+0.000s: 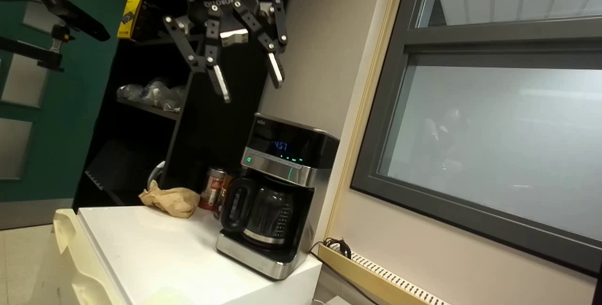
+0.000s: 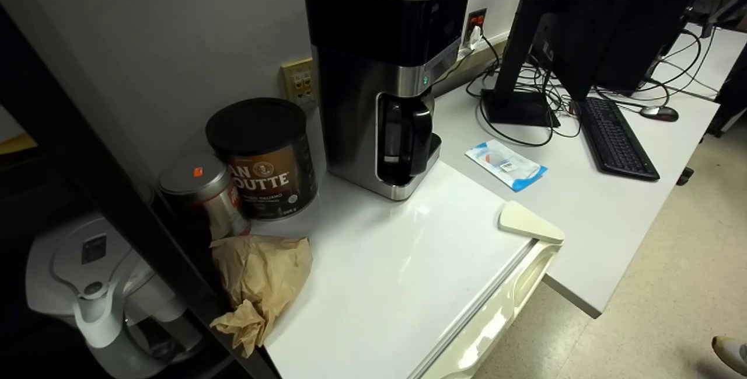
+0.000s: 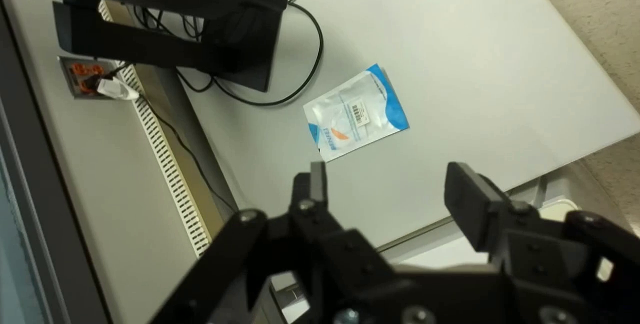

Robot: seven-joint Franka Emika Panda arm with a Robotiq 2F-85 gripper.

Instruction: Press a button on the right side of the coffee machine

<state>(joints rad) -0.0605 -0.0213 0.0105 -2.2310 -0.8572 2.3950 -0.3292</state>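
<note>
The black and silver coffee machine (image 1: 268,166) stands upright on a white cabinet top, with its dark glass carafe (image 1: 273,213) inside. Its front panel shows a blue clock, a row of small green lights (image 1: 292,159) and a green-lit button (image 1: 249,160). It also shows from its side in an exterior view (image 2: 356,122), with one green light on the front. My gripper (image 1: 253,91) is open and empty, raised above the machine and apart from it. In the wrist view the gripper (image 3: 385,179) has its fingers spread with nothing between them. I cannot make out the machine there.
A red and silver can (image 2: 201,192), a dark coffee tin (image 2: 262,157) and a crumpled paper bag (image 2: 262,280) stand beside the machine. A black shelf (image 1: 221,121) is behind. A desk holds a pouch (image 3: 357,112) and a monitor stand (image 3: 240,39). A window (image 1: 494,145) is alongside.
</note>
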